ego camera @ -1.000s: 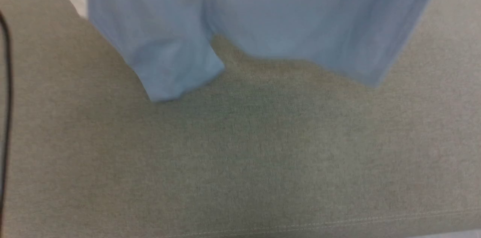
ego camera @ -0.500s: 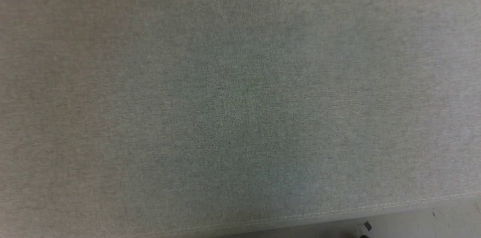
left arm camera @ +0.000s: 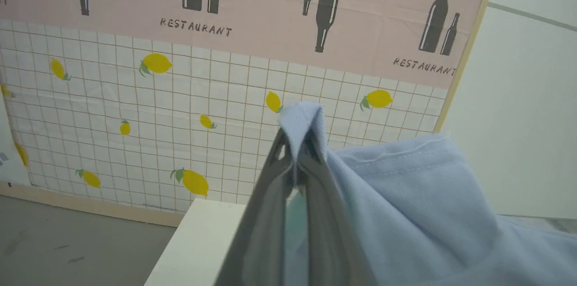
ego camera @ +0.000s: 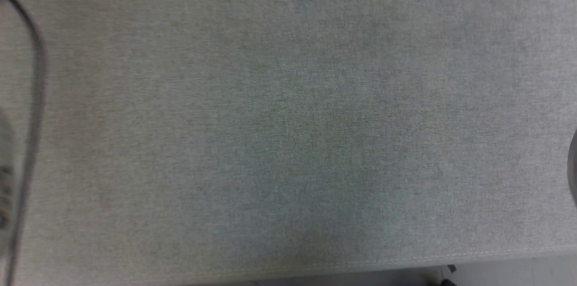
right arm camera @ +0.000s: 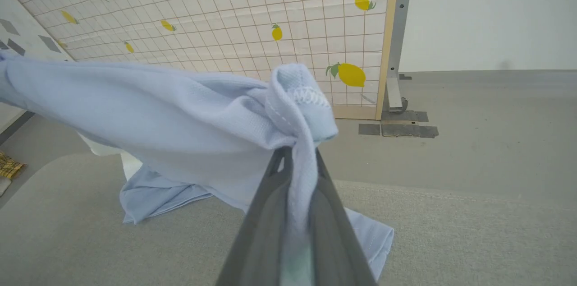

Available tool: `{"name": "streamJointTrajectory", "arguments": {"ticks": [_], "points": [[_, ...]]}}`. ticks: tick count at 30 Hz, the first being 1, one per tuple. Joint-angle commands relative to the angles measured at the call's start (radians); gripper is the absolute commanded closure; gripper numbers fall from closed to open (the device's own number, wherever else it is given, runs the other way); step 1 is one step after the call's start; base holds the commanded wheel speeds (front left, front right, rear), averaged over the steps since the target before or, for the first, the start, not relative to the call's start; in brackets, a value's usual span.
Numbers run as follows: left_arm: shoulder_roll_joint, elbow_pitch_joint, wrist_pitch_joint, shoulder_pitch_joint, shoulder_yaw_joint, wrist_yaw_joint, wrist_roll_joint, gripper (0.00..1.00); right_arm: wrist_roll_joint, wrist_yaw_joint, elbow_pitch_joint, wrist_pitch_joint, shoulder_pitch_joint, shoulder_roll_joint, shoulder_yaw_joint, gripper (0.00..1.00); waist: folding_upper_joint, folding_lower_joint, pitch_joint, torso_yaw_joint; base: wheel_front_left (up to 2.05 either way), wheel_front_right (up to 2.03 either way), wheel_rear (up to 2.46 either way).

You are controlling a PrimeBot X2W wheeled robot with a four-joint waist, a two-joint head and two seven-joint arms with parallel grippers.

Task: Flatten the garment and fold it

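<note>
The left claw (left arm camera: pixel 297 144) is clamped shut on a hemmed corner of the garment (left arm camera: pixel 405 196), and the right claw (right arm camera: pixel 295 157) pinches a bunched, stitched edge. The garment hangs stretched between them, its lower part trailing on the grey table (right arm camera: pixel 451 232). Assessment: light, limp knit, liable to sag and bunch. Hemmed corners likely offer the firmest hold.

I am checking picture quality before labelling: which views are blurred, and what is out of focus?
Head view: soft all over, the cable at the left smeared. Left wrist view: wall print sharp, left gripper blurred close up. Right wrist view: garment seam crisp, right gripper soft.
</note>
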Motion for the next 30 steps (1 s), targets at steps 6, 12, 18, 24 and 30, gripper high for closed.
{"name": "streamJointTrajectory", "arguments": {"ticks": [6,12,18,24,30], "points": [[-0.041,0.032,-0.059,0.266,-0.012,-0.068,-0.049,1.00,0.141,-0.001,-0.072,-0.057,0.301,-0.090,0.104,1.00,0.0000,-0.0003,-0.208,0.087,0.00,0.00,0.00],[-0.082,-0.020,-0.080,0.618,0.006,-0.090,-0.120,1.00,0.244,-0.001,-0.139,-0.119,0.614,-0.133,0.186,1.00,0.0000,-0.0003,-0.372,0.116,0.00,0.00,0.00],[-0.107,-0.137,-0.052,0.991,0.035,-0.080,-0.205,1.00,0.264,-0.001,-0.190,-0.164,0.887,-0.191,0.240,1.00,0.0000,-0.0003,-0.484,0.135,0.00,0.00,0.00],[-0.109,-0.313,0.076,1.320,0.022,-0.026,-0.257,1.00,0.274,-0.001,-0.223,-0.182,1.104,-0.223,0.205,1.00,0.0000,-0.0003,-0.556,0.145,0.00,0.00,0.00],[-0.089,-0.503,0.257,1.596,0.011,0.072,-0.311,1.00,0.263,-0.001,-0.286,-0.119,1.307,-0.240,0.180,1.00,0.0000,-0.0003,-0.603,0.135,0.00,0.00,0.00]]}}
